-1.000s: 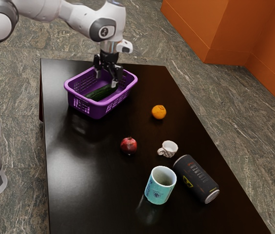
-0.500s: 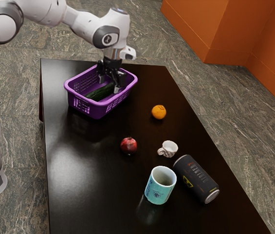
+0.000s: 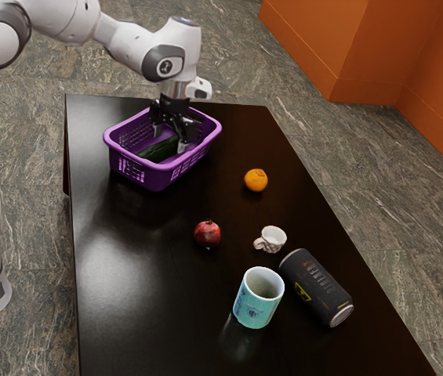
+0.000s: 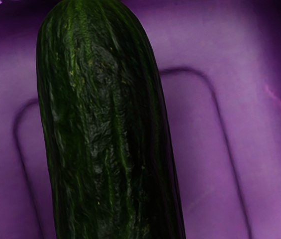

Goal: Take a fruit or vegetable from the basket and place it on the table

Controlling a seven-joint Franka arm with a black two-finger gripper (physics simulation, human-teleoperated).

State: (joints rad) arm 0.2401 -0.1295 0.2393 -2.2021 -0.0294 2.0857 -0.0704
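At the exterior view's left my arm point(image 3: 127, 43) comes in over the dark desk point(image 3: 127, 274) and reaches to the purple basket point(image 3: 150, 178); inside the basket the long green cucumber point(image 3: 157, 150) lies on its side, and my wrist view looks down on its ridged skin, with the basket's floor on both sides of it; my pincer point(image 3: 169, 141) is lowered into the basket at the cucumber, open, its two fingers standing apart; further toward the exterior view's right a red pomegranate point(image 3: 208, 234) sits on the desk, then an orange point(image 3: 255, 180), on the desk near the basket; a teal mug point(image 3: 254, 307) stands upright, well apart from the orange, with a small white cup point(image 3: 273, 237) between the two, its handle toward the exterior view's left; furthest right of the things on the desk, a dark can point(image 3: 315, 287) lies on its side near the mug.
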